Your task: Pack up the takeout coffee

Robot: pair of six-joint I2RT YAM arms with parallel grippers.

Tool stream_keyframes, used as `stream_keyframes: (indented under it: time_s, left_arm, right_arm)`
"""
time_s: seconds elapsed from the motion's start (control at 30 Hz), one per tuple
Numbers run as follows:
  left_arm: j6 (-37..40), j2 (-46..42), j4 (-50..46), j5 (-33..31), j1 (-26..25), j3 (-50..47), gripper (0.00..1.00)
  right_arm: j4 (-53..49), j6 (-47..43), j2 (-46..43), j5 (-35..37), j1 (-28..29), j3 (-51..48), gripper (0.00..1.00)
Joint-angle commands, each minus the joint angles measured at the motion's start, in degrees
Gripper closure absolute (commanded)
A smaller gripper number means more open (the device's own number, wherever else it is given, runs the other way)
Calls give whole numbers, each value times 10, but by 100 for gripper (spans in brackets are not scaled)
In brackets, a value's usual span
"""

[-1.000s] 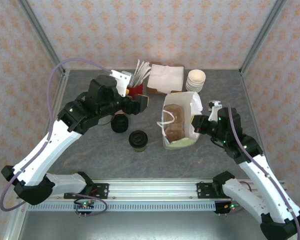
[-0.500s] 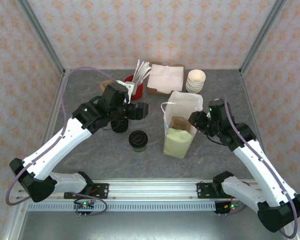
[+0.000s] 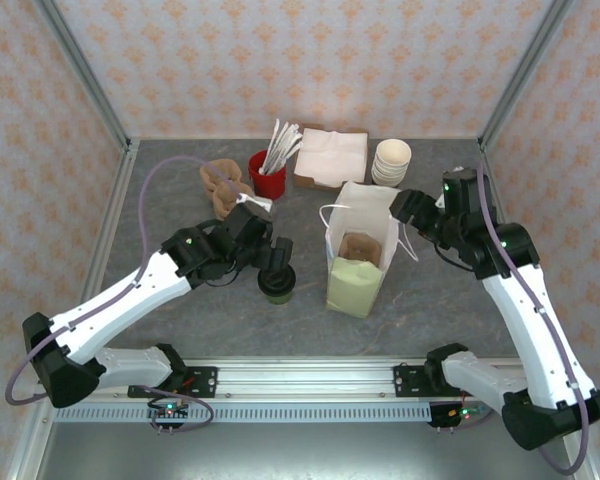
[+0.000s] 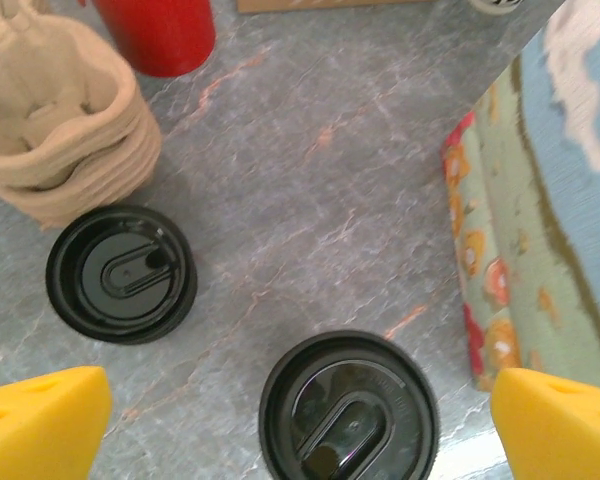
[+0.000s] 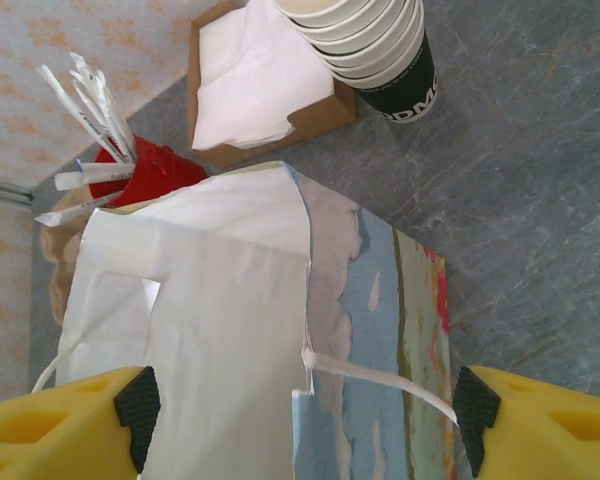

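While you watch from above, takeout coffee [image 3: 277, 284]: upright on the table [image 3: 430, 315], a touch left of the middle, lid on, outside the paper bag [image 3: 358, 270] and apart from it.
Top view, left gripper [image 3: 276, 256]: hovering right over the cup's far side. From up here you can't tell its spread.
Top view, paper bag: upright near the middle of the table with its mouth open. Something brown is inside, but you can't tell what.
Top view, right gripper [image 3: 402, 206]: up at the bag's far right rim. Whether it touches is not clear.
Top view, far edge: red cup [image 3: 267, 180] of sticks, napkin box [image 3: 332, 155] and cream cups [image 3: 391, 160] in a row, with tan carriers [image 3: 220, 185] toward the far left.
Left wrist, pads [image 4: 40, 415]: yellow, out at both lower corners, spread wide and gripping nothing. The coffee's black lid sits low between them.
Left wrist, neighbours: a stack of black lids [image 4: 121, 272] lies beside the coffee but apart from it, so mind you don't take that one. The bag's printed side rises on the right.
Right wrist, fingers [image 5: 60, 420]: spread wide with nothing held, and the bag's white mouth lies between them. The thin handle [image 5: 380, 380] runs toward one pad.
Progress: the bag is standing open, and by the look of it you're lined up for the pick. The coffee is not yet gripped, so you have it all to do: close on the cup, lift it, carry it over the mouth, lower it in.
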Motion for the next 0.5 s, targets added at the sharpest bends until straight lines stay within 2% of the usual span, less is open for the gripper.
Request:
stream_keyframes:
  time_s: [0.0,0.23,0.47]
  left_arm:
    - [-17,-23,14,-42,-10,-35,2]
    - [-17,-24,56,-36,-33,-92,2]
    - [-20,5,50,-17,-49,-102,0]
  right_arm:
    - [-46,-66,36,-18,-9,36,21]
    - [-41,-111,76,-43,-23,57,22]
    - [-43,-123,105,-58,-23,65,25]
